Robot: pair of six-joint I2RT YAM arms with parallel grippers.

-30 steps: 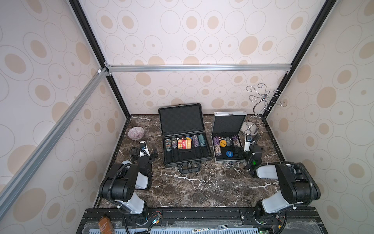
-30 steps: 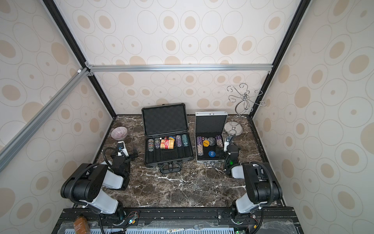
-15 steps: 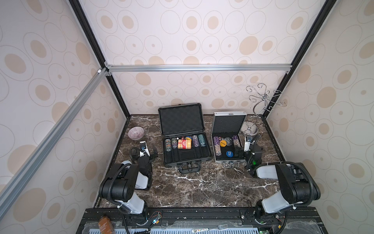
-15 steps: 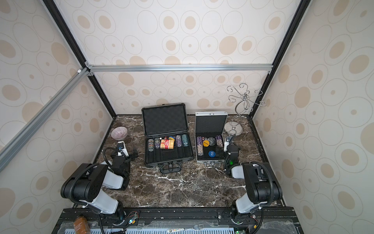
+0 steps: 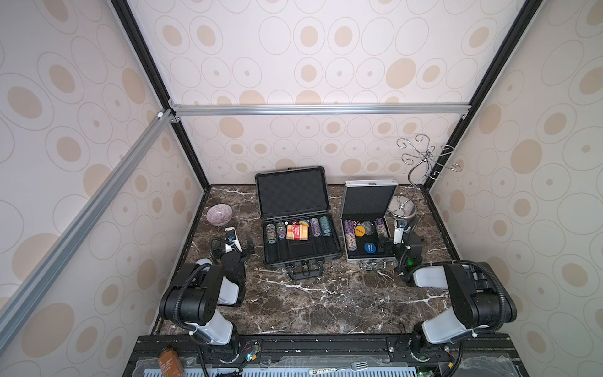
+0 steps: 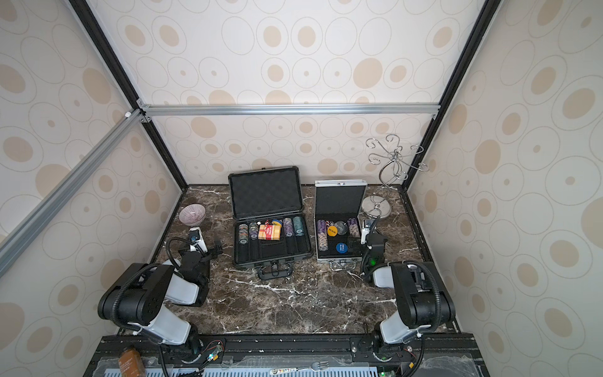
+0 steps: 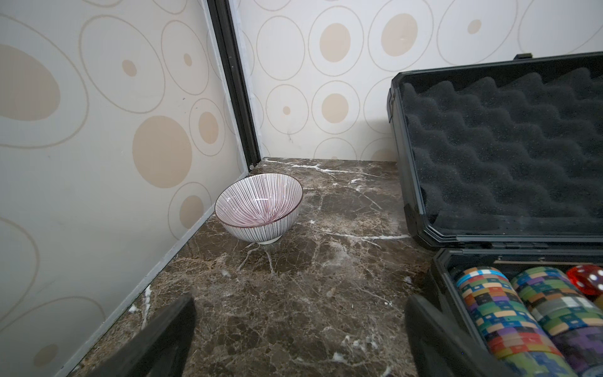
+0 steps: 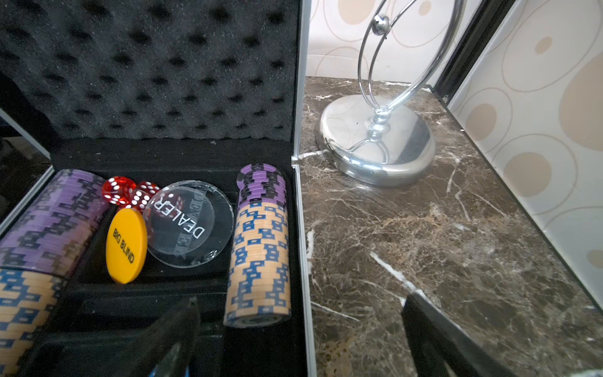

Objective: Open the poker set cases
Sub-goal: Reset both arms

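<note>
Since both lids (image 5: 291,192) stand upright unaided, grey case (image 5: 301,251) and silver case (image 5: 365,258) likely need no holding: left tool (image 7: 300,303), right tool (image 8: 301,302) released, empty.

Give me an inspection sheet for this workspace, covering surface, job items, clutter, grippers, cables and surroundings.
Surface: dark marble tabletop, no spills seen.
Job's things: large dark case and silver case both open, chips inside.
Clutter: striped bowl, chrome hook stand; bottle and fork on front ledge.
Grippers: left gripper open, empty; right gripper open, empty, at silver case's edge.
Cables: black cable loops on both arms.
Surroundings: patterned walls, aluminium bar.
</note>
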